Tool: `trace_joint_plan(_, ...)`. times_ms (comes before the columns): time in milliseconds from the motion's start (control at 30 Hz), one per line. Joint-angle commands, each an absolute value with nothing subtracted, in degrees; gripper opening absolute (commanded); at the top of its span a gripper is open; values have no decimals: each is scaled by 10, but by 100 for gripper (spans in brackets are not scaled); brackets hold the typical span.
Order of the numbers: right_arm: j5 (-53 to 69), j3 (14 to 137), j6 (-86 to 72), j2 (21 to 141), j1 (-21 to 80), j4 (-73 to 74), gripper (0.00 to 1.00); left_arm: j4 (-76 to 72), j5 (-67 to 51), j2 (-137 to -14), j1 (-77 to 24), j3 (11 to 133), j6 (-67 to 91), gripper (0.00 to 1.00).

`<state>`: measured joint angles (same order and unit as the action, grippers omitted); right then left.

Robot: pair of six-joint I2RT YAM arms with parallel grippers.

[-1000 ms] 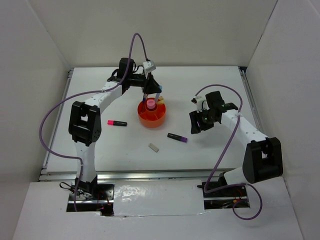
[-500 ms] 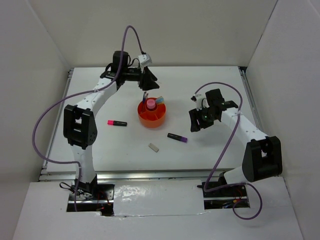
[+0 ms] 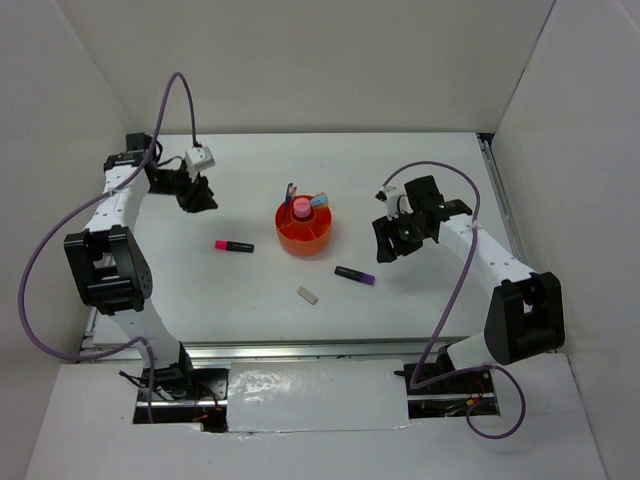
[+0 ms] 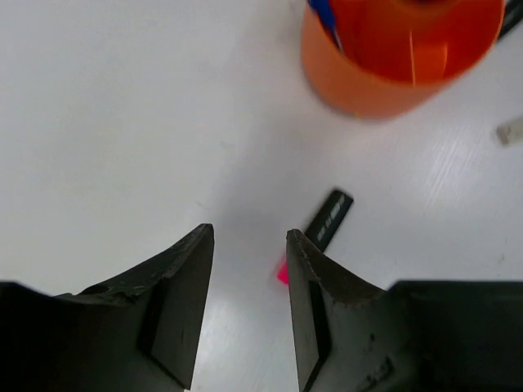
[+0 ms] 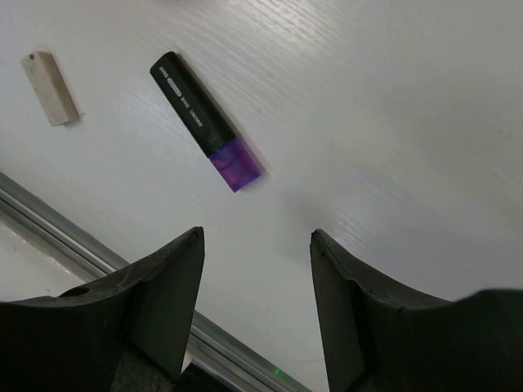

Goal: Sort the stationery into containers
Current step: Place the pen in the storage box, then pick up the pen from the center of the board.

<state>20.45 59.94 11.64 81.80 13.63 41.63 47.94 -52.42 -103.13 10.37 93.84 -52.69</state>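
Observation:
The round orange organizer stands mid-table with a pink cylinder, a light blue marker and a thin blue pen in it; it also shows in the left wrist view. A pink-black marker lies to its left, partly behind my left fingers in the left wrist view. A purple-black marker and a grey-white eraser lie in front; both show in the right wrist view, marker, eraser. My left gripper is open and empty at the far left. My right gripper is open and empty right of the organizer.
White walls enclose the table on three sides. A metal rail runs along the near edge, seen also in the right wrist view. Purple cables loop above both arms.
My left arm has swung from above the organizer far to the left and now hovers near the pink-black marker. My right gripper shifted slightly.

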Motion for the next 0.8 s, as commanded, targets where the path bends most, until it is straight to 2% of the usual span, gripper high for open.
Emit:
trace_joint_plan(0, 193, 633, 120, 819, 157, 415, 61, 581, -481, -1041, 112, 883, -692, 53)
trace_joint_plan(300, 178, 630, 115, 820, 175, 422, 61, 515, -395, -1042, 31, 793, -784, 58)
trace_joint_plan(767, 174, 608, 119, 806, 164, 422, 61, 453, -342, -1123, -52, 786, -807, 60)
